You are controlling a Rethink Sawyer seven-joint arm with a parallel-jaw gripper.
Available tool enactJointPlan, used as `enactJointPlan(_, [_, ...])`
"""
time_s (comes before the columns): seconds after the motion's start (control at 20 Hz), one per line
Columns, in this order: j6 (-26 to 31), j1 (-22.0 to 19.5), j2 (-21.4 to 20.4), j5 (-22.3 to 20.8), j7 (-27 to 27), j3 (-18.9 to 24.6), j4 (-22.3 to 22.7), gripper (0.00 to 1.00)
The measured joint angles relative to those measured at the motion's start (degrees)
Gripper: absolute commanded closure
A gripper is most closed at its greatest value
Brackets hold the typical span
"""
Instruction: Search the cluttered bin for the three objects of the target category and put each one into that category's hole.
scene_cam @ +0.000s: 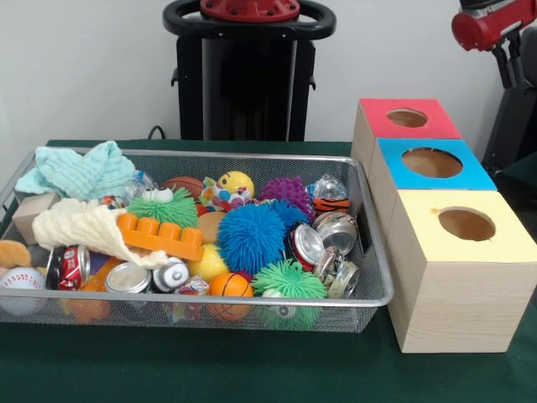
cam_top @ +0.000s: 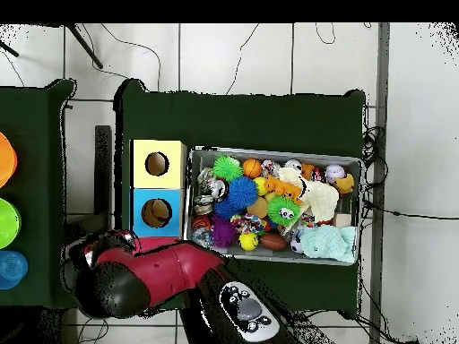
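Observation:
The wire-mesh bin (scene_cam: 210, 154) stands on the green table, full of clutter; it also shows in the overhead view (cam_top: 273, 152). One clear wrinkly bottle (scene_cam: 329, 186) lies at the bin's back right corner. Another (scene_cam: 138, 185) lies at the back left beside the teal cloth. A third is hidden. The red-panelled box's hole (scene_cam: 407, 117) is the farthest of the three boxes right of the bin. The arm's end with the gripper (scene_cam: 506, 63) hangs at the top right, beyond the boxes and away from the bin. In the overhead view the arm (cam_top: 134, 273) covers most of the red box.
The blue box (scene_cam: 432, 162) and yellow box (scene_cam: 466, 224) stand in front of the red one. The bin holds crushed cans (scene_cam: 336, 231), spiky balls (scene_cam: 252, 237), an orange block (scene_cam: 159, 235), cloths (scene_cam: 80, 172) and small balls. The pedestal (scene_cam: 249, 75) stands behind the bin.

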Motion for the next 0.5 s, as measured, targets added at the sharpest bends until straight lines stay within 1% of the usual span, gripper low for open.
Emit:
enactJointPlan(0.25, [0.0,1.8,-1.1,0.0,0.0,-1.6,0.0,1.0])
enactJointPlan(0.5, [0.0,3.3,-1.3,0.0,0.0,-3.4,0.0,1.0])
